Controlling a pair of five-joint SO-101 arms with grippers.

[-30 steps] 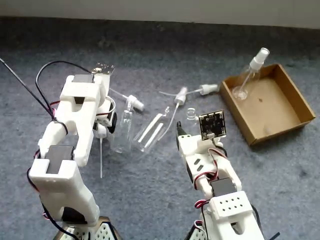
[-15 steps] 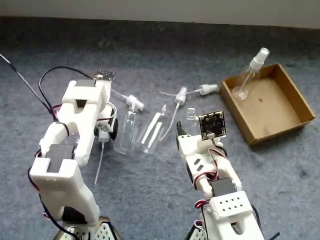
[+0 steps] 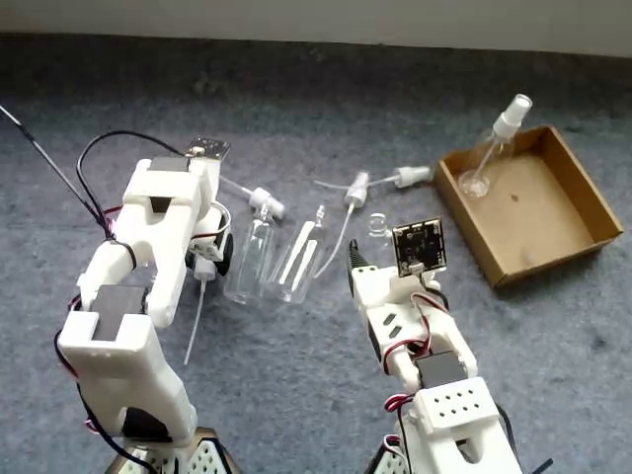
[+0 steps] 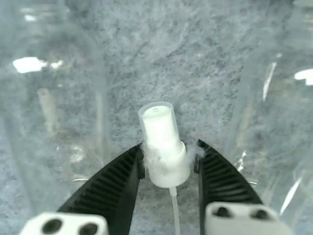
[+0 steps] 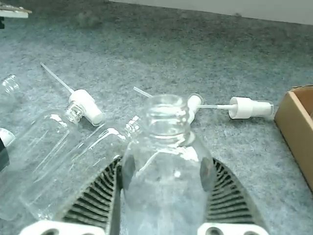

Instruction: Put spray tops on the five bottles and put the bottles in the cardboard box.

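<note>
Left wrist view first: the left end effector [image 4: 168, 154] is closing on a white spray top [image 4: 159, 125], with a jaw at each side of its collar. The thin dip tube runs out from under it. In the high view that left end effector [image 3: 205, 263] is the thing farthest from the cardboard box [image 3: 583, 202] on the grey tabletop [image 3: 296, 99].

Moving toward the box, two clear lying bottles sit side by side on the tabletop, the first bottle [image 3: 249, 259] and the second bottle [image 3: 299, 259]. A loose spray top [image 3: 269, 204] lies just beside the first one's neck, and its tube points away from the box.

Closer to the box are two more loose tops, a middle spray top [image 3: 355, 188] and a near-box spray top [image 3: 413, 176]. The last one is just off the box's corner.

The right end effector [image 5: 166, 169] is closed around an upright bottle [image 5: 164, 122], with a ribbed jaw on each side of the body. The neck is open, with no top on it. In the high view its mouth [image 3: 377, 226] peeks out a little way short of the box.

Inside the box there's one capped bottle [image 3: 489, 148]. It leans tilted against the wall on the side facing the loose tops, and its white sprayer sticks up above the rim.
</note>
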